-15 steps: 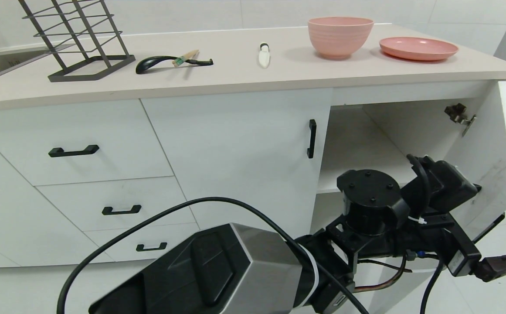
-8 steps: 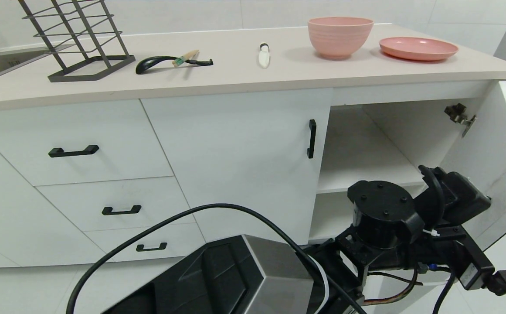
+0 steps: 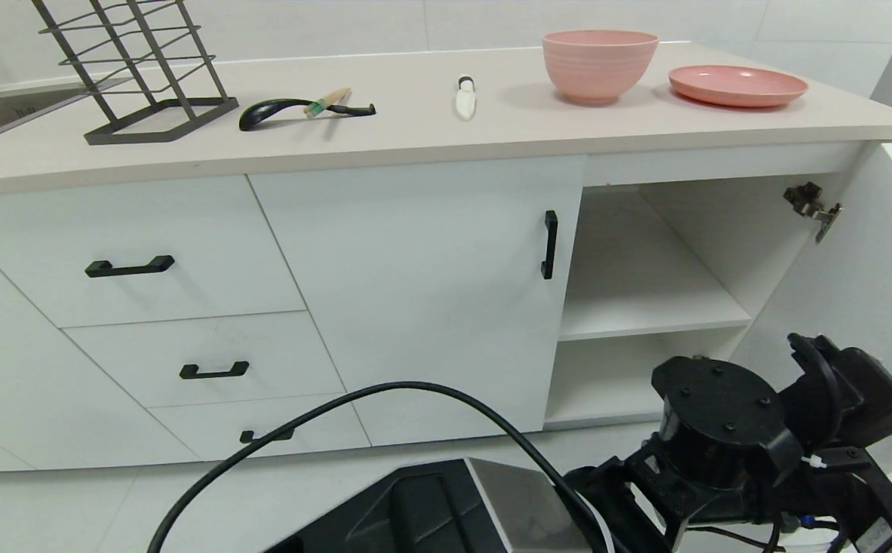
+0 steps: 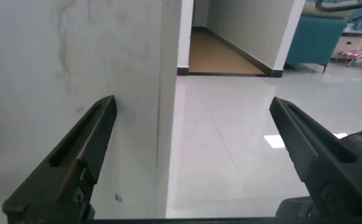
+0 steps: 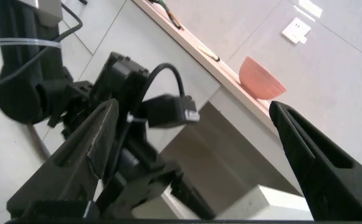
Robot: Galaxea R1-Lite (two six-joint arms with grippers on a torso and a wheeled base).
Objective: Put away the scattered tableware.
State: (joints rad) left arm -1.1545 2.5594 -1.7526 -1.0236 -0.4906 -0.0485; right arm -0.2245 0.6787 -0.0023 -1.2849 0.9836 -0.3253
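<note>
On the counter (image 3: 415, 138) stand a pink bowl (image 3: 600, 63) and a pink plate (image 3: 737, 84) at the back right. A small white spoon (image 3: 465, 97) lies mid-counter, with a black ladle (image 3: 276, 110) and a wooden brush (image 3: 328, 100) further left. My left arm's wrist (image 3: 722, 430) sits low at the right, in front of the open cabinet. My left gripper (image 4: 193, 102) is open, its fingers either side of the cabinet door's edge (image 4: 168, 93), apart from it. My right gripper (image 5: 193, 106) is open and holds nothing, off to the side, looking at the bowl (image 5: 261, 79).
The right cabinet door (image 3: 868, 269) is swung wide, baring a white shelf (image 3: 638, 299). The neighbouring door (image 3: 430, 284) and the drawers (image 3: 130, 261) on the left are closed. A black wire rack (image 3: 138, 69) and a sink (image 3: 0, 111) are at the counter's left end.
My left arm has moved down and to the right, away from the cabinet opening. The cabinet door has swung further open with it.
</note>
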